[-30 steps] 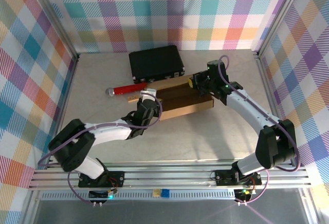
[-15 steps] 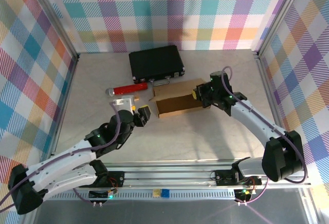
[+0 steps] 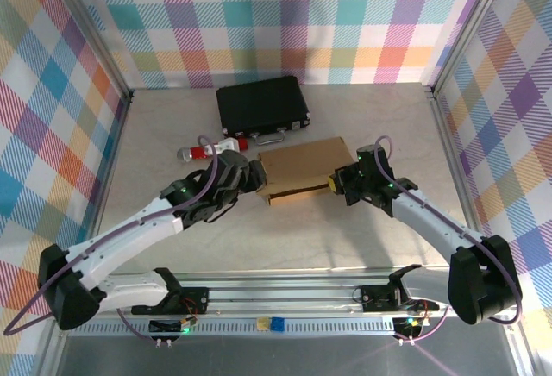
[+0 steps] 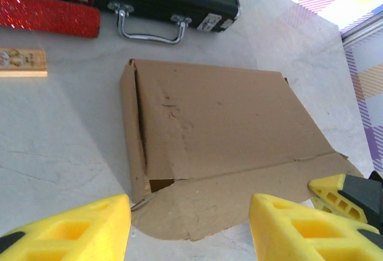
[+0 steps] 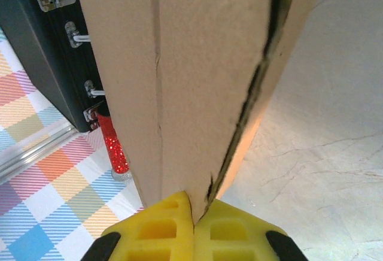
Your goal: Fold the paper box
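Observation:
The paper box (image 3: 304, 162) is plain brown cardboard and lies in the middle of the table with its lid folded flat on top. In the left wrist view the paper box (image 4: 215, 117) has a rounded front flap (image 4: 251, 183) sticking out onto the table. My left gripper (image 4: 188, 208) hangs open above that flap, one yellow finger on each side, gripping nothing. From above, the left gripper (image 3: 252, 178) is at the box's left end. My right gripper (image 3: 339, 184) is at the box's right front corner. There the right gripper (image 5: 194, 210) is shut on the cardboard edge (image 5: 197, 63).
A black hard case (image 3: 261, 107) with a metal handle lies just behind the box. A red glitter tube (image 3: 216, 149) lies left of the box, and a small wooden block (image 4: 21, 61) sits near it. Patterned walls enclose the table on three sides.
The box lid has come down from standing open to lying flat. My left arm rose at the box's left end, and the right gripper moved nearer with the box edge.

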`<state>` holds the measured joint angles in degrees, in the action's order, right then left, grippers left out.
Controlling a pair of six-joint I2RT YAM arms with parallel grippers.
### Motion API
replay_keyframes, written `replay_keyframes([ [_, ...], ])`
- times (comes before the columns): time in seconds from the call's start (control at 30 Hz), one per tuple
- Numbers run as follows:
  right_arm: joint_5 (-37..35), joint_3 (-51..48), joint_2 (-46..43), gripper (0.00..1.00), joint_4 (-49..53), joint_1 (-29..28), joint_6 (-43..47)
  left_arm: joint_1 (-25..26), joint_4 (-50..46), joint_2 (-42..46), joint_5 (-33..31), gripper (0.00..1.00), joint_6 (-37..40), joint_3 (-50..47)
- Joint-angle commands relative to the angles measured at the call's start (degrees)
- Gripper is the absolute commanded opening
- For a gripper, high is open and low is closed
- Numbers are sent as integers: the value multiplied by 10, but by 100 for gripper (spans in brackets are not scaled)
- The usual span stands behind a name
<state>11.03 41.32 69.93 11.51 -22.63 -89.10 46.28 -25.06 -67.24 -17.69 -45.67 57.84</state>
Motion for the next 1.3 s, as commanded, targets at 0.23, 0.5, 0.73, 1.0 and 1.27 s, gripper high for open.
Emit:
replay_keyframes([
  [0.23, 19, -28, 22, 0, 38, 1, 58, -36, -45, -93, 97, 55, -85, 32],
  [0.5, 26, 7, 31, 0, 69, 14, 92, -84, 1, -172, 141, 52, -71, 54],
  [0.73, 28, 22, 38, 0, 80, 15, 94, -115, 58, -231, 209, 45, -84, 83],
  [1.0, 27, 25, 44, 0, 77, 15, 89, -114, 47, -264, 256, 41, -99, 92],
  [1.27, 29, 33, 52, 0, 75, 15, 84, -115, -19, -246, 208, 43, -81, 89],
])
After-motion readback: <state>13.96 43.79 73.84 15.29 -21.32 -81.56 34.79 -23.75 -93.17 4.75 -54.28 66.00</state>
